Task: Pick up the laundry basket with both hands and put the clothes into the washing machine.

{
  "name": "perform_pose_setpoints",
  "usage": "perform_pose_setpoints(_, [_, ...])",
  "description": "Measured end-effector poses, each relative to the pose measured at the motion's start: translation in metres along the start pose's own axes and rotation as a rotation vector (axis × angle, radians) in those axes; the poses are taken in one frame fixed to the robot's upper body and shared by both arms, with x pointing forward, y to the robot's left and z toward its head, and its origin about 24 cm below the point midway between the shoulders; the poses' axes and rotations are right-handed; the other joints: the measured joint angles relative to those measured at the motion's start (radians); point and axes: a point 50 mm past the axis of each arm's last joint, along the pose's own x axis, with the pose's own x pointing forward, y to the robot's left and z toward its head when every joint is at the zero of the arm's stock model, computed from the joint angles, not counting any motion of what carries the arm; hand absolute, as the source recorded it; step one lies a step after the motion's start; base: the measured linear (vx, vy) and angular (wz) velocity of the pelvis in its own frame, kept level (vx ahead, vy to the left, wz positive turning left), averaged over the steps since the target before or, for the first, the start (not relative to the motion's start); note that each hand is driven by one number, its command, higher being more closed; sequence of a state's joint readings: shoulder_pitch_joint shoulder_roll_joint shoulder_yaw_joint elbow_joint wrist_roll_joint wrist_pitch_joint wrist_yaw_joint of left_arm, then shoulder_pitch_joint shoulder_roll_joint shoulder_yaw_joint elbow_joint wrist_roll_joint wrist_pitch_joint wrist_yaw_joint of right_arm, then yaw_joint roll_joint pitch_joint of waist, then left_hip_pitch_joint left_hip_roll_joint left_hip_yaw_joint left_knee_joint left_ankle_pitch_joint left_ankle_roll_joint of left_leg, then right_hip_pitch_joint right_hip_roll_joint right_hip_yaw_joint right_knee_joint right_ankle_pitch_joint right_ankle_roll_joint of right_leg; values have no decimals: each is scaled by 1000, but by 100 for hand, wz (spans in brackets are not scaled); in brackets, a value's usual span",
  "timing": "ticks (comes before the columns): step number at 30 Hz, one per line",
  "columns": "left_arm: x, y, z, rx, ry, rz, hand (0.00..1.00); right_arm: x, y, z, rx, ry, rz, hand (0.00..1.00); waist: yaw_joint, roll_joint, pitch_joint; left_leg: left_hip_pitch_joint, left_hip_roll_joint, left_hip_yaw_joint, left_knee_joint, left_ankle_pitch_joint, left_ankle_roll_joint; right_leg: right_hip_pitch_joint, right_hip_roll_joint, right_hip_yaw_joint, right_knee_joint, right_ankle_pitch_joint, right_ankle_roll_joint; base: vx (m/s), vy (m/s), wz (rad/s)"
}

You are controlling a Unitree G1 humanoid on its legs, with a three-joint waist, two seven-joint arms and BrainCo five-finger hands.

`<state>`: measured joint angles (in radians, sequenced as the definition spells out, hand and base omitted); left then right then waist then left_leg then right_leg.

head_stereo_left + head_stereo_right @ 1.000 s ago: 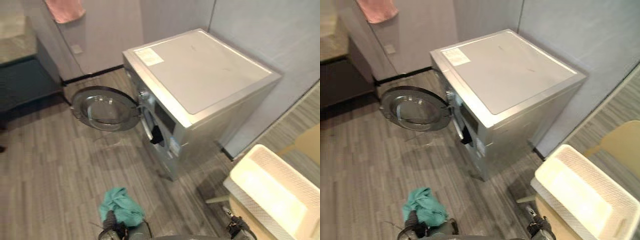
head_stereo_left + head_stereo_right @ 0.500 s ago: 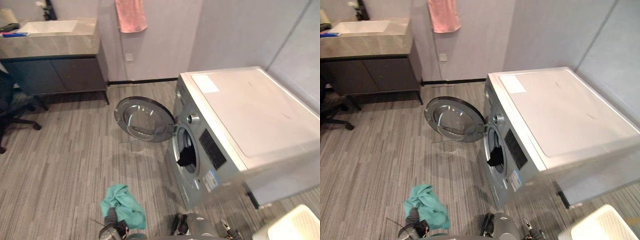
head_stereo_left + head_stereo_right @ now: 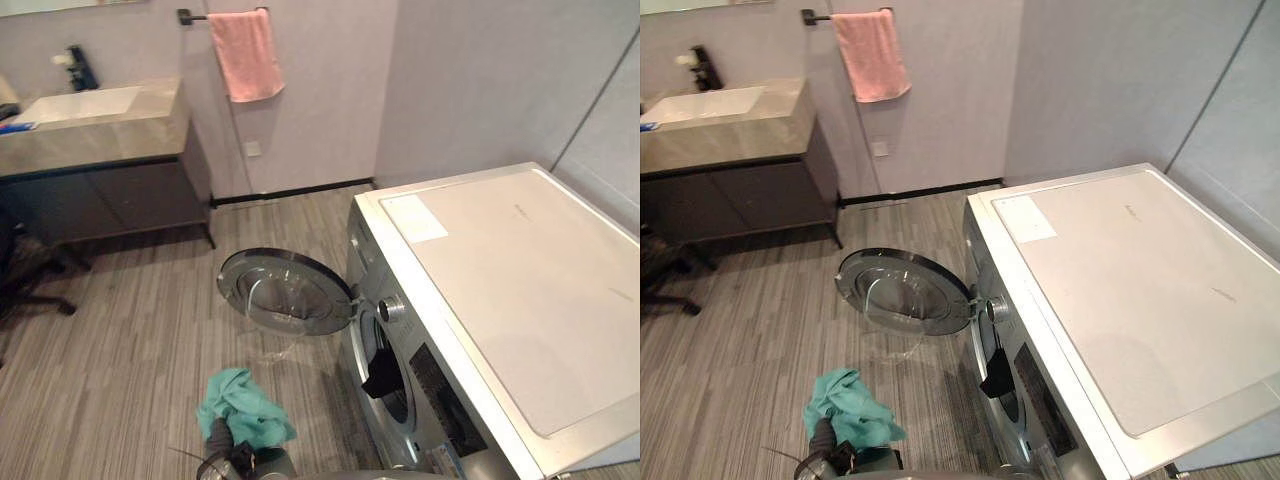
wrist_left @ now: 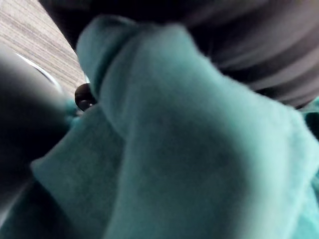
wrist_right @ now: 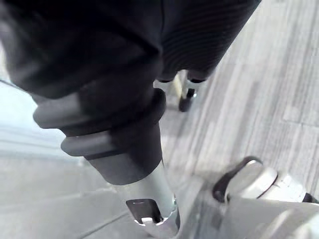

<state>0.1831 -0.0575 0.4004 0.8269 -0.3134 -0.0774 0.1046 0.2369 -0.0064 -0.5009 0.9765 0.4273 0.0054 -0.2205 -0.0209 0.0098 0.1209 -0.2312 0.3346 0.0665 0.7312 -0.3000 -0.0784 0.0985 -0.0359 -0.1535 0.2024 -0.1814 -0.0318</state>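
Teal cloth draped on L hand, above floor, near open door of washing machine.
L hand grip: closed on cloth. R hand: open, empty. Dark garment hangs from drum opening.

My two head cameras sit side by side, high off the front of the silver front-loading washing machine, facing down. Both share it, its open round glass door and the grey plank floor before it. My left wrist camera lies tight against a teal fleecy cloth, and my right wrist camera looks closely past my right hand at that floor.
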Motion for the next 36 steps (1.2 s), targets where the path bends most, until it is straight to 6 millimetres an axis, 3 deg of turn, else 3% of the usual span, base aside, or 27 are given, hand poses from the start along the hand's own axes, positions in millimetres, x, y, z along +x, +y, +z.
perform_pose_setpoints(1, [-3,13,-8,-32,25,55,100,1,-2,6,-17,-21,5,0,8,-1,-2,25,13,-73,-206,5,-3,-5,-23,50,10,-11,34,148,425,-95])
perform_pose_setpoints(3, [-6,21,-21,-55,71,90,100,1,4,12,-13,-55,44,0,9,7,-30,36,9,-163,-335,30,-6,-18,-46,87,15,-18,76,161,453,-72])
perform_pose_setpoints(4, [-8,23,-32,-55,117,114,100,1,7,17,-5,-80,65,0,9,21,-53,36,-8,-205,-376,46,-32,-19,-74,105,26,-33,125,254,623,-34])
perform_pose_setpoints(5, [-10,25,-39,-45,150,123,100,3,-9,25,69,-112,-17,0,6,48,-73,33,-25,-197,-369,93,-88,-6,-99,116,31,-50,174,280,656,-35])
perform_pose_setpoints(6, [-11,25,-42,-48,162,126,100,5,-18,30,82,-125,-42,0,7,49,-80,36,-44,-169,-336,138,-108,6,-126,133,33,-56,198,297,657,-36])
perform_pose_setpoints(7, [-9,39,-36,-24,149,158,100,5,-28,26,93,-114,-67,0,3,0,-107,29,-111,-135,-288,117,-97,12,-203,162,33,-54,211,343,668,-30])
perform_pose_setpoints(8, [-5,45,-27,9,127,164,100,4,-31,17,99,-84,-78,0,-20,-39,-131,23,-156,-106,-272,93,-71,-4,-252,174,46,-2,196,277,527,-24])
perform_pose_setpoints(9, [-3,43,-23,25,117,157,100,4,-31,16,100,-79,-75,0,-21,-41,-133,23,-163,-92,-268,88,-65,-23,-261,188,60,32,187,290,572,-46])
perform_pose_setpoints(11, [2,32,-13,91,87,114,100,3,-14,9,110,-54,0,0,-10,-32,-131,60,-162,7,-284,82,-40,-163,-271,191,210,145,57,173,465,-115])
perform_pose_setpoints(12, [3,30,-12,149,83,96,100,1,5,0,122,-18,56,0,-9,-33,-126,107,-157,74,-314,85,-22,-253,-289,163,338,172,19,79,299,-135])
perform_pose_setpoints(14, [3,25,-12,205,83,69,100,-3,20,-17,129,50,92,0,-25,-22,-118,175,-157,140,-354,85,-7,-311,-304,53,487,124,65,41,247,-108])
perform_pose_setpoints(15, [3,16,-12,238,77,34,100,-3,18,-17,144,54,98,0,-25,-11,-114,238,-166,211,-405,83,3,-304,-332,-140,539,92,61,10,170,-102])
perform_pose_setpoints(17, [6,8,-7,237,60,15,100,-2,23,-11,90,32,125,0,-20,-4,-111,270,-167,300,-433,62,17,-295,-329,-341,499,46,60,18,85,-144])
perform_pose_setpoints(19, [8,0,-3,234,49,-3,100,-2,33,-3,84,14,151,0,-17,-8,-100,283,-168,377,-468,60,1,-270,-303,-445,364,15,61,47,36,-142])
perform_pose_setpoints(20, [11,-10,2,248,39,-28,100,-2,42,4,86,-2,172,0,-23,-2,-89,304,-174,406,-510,78,-7,-240,-280,-515,271,8,24,55,-4,-90])
perform_pose_setpoints(23, [11,-60,11,305,2,-175,100,0,41,12,87,-22,165,0,-31,19,-37,359,-197,415,-643,135,-16,-225,-238,-530,193,22,16,71,-9,-30])
perform_pose_setpoints(27, [7,-69,5,289,10,-210,100,-1,45,9,91,-13,174,0,-29,29,-37,400,-152,431,-632,144,-40,-164,-156,-524,113,19,23,178,-35,-21])
perform_pose_setpoints(30, [5,-61,2,278,9,-194,100,-3,51,6,64,-10,193,0,-15,6,-33,294,-67,398,-308,135,-43,-97,-110,-507,8,41,27,170,-94,-21])
perform_pose_setpoints(31, [3,-58,-1,259,9,-187,100,-4,54,11,27,-38,211,0,-11,24,-22,223,5,337,-77,146,-27,-48,-73,-499,-23,46,27,123,-130,-50])
perform_pose_setpoints(32, [1,-52,-6,251,21,-176,100,-2,53,19,-12,-69,216,0,-2,68,-1,166,53,256,100,206,20,-7,-36,-473,-37,41,27,116,-101,-68])
perform_pose_setpoints(33, [1,-50,-7,245,23,-167,100,-2,53,23,-30,-80,220,0,6,85,1,141,57,210,160,258,20,6,-25,-450,-41,37,27,140,4,-106])
perform_pose_setpoints(34, [0,-43,-10,233,31,-146,100,-3,56,27,-54,-96,234,0,18,75,1,109,38,136,241,402,12,30,-19,-396,-61,37,26,228,43,-111])
perform_pose_setpoints(35, [1,-35,-8,240,29,-128,100,-4,63,31,-68,-114,254,0,30,78,2,73,13,94,305,390,14,41,-20,-356,-76,39,24,305,80,-137])
perform_pose_setpoints(36, [1,-31,-9,241,29,-120,100,-4,67,35,-78,-128,263,0,40,80,3,23,-22,46,336,271,20,32,-26,-311,-85,48,26,315,119,-117])
